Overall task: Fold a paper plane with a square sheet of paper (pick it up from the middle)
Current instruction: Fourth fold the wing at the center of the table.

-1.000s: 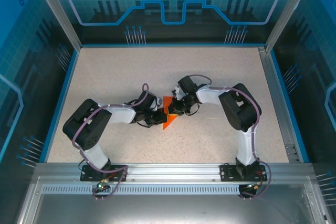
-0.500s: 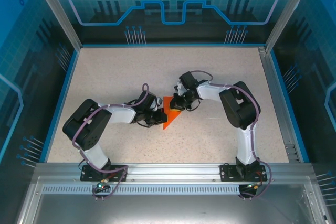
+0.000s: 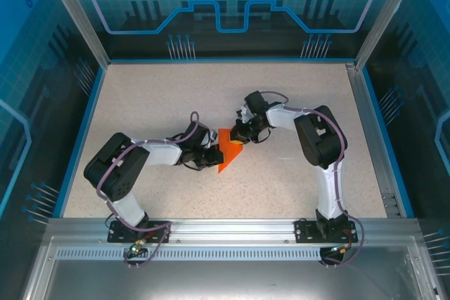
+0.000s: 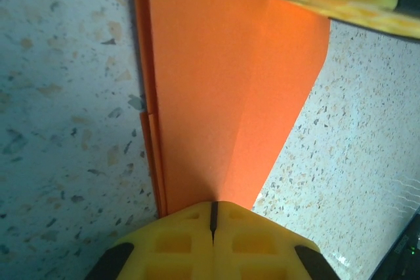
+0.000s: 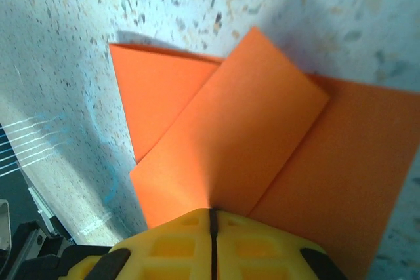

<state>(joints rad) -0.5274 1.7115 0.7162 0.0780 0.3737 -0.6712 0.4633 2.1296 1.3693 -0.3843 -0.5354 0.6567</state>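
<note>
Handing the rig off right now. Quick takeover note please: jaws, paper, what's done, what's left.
Left gripper: jaws shut on one end of the orange paper.
Right gripper: jaws shut on a folded flap at the opposite end.
Paper: mid-table, between the two grippers, creased into a layered wedge.
Done: early folds are in, with several layers visible.
Left: not a dart yet. It still needs the remaining folds and the centre ridge.
</note>
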